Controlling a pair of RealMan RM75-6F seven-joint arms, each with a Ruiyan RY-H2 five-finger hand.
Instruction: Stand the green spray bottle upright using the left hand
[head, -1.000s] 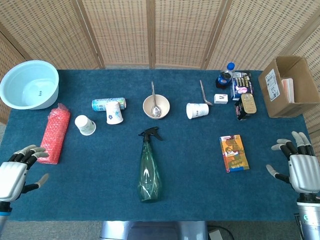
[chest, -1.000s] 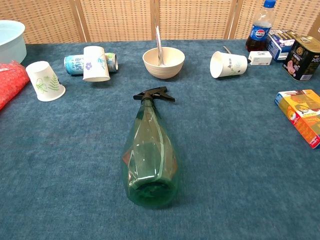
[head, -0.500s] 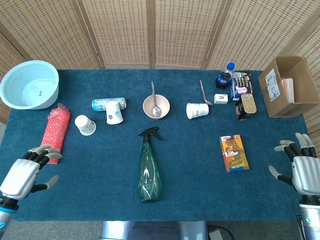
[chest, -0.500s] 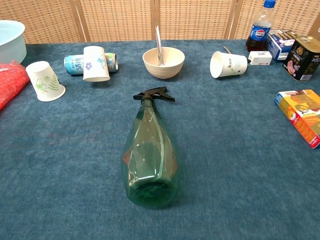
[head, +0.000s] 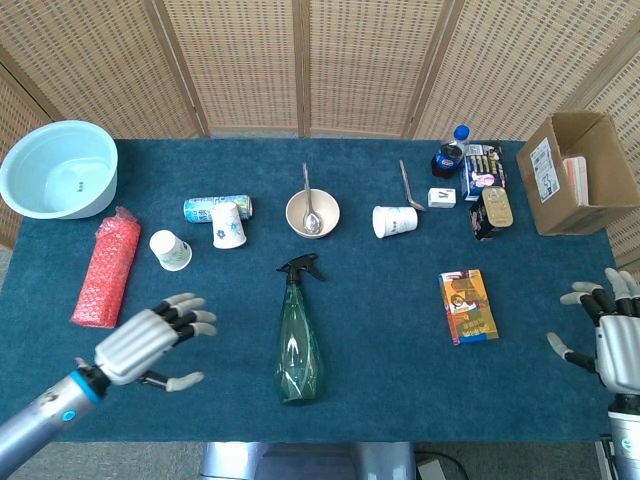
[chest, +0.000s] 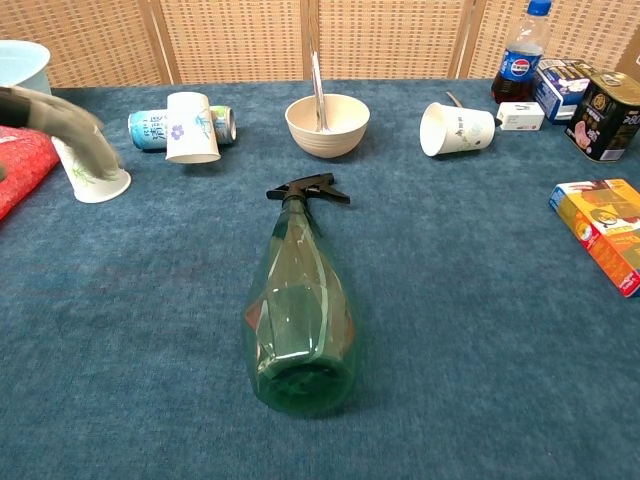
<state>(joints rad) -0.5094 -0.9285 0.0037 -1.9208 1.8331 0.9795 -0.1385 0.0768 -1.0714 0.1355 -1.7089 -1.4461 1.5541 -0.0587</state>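
Observation:
The green spray bottle (head: 298, 343) lies on its side in the middle of the blue table, black trigger head pointing away from me; the chest view shows the bottle (chest: 300, 320) base-first. My left hand (head: 152, 341) hovers open to the bottle's left, fingers spread toward it, still a good gap away. In the chest view only a blurred fingertip (chest: 60, 120) enters at the left edge. My right hand (head: 615, 342) stays open at the table's right edge, holding nothing.
A red bubble-wrap roll (head: 105, 267), paper cups (head: 170, 250) and a can (head: 215, 206) sit left of the bottle. A bowl with spoon (head: 312, 213) stands behind it. A snack box (head: 468, 306), tins, cola bottle (head: 450, 152) and cardboard box (head: 575, 172) are on the right.
My left hand has swept right from the table's left edge toward the bottle, now entering the chest view. The right hand drifted slightly down and right. The bottle has not moved.

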